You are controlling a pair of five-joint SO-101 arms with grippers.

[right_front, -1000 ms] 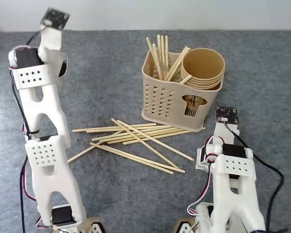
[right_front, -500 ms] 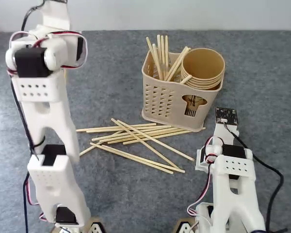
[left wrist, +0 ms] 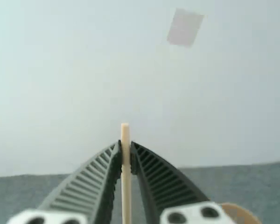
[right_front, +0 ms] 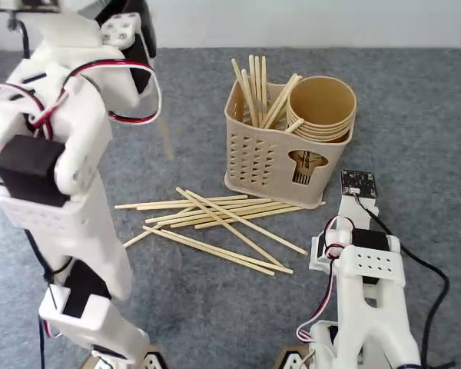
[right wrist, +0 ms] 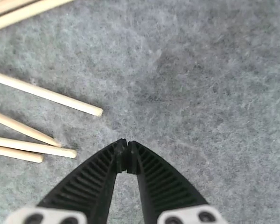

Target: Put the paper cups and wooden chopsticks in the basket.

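High view: grey felt worktop (right_front: 415, 100). The left arm (right_front: 61, 154) stands high and close to the camera, its top cut off by the frame edge. The right arm (right_front: 366, 284) sits low, folded. The beige basket (right_front: 265, 157) is upright at back-centre. Stacked paper cups (right_front: 321, 108) are in the side nearer the right arm and upright chopsticks (right_front: 253, 84) in the other. Loose chopsticks (right_front: 215, 219) lie criss-crossed on the felt just before the basket.

Left wrist view: left hand (left wrist: 125, 151) clenched on a single chopstick (left wrist: 125, 133) against a pale wall (left wrist: 60, 70). Tip pokes past the fingertips, lower end cut off.

Right wrist view: right hand (right wrist: 127, 151) closed, empty, over bare felt near chopstick ends. Contact with the felt is hard to tell.
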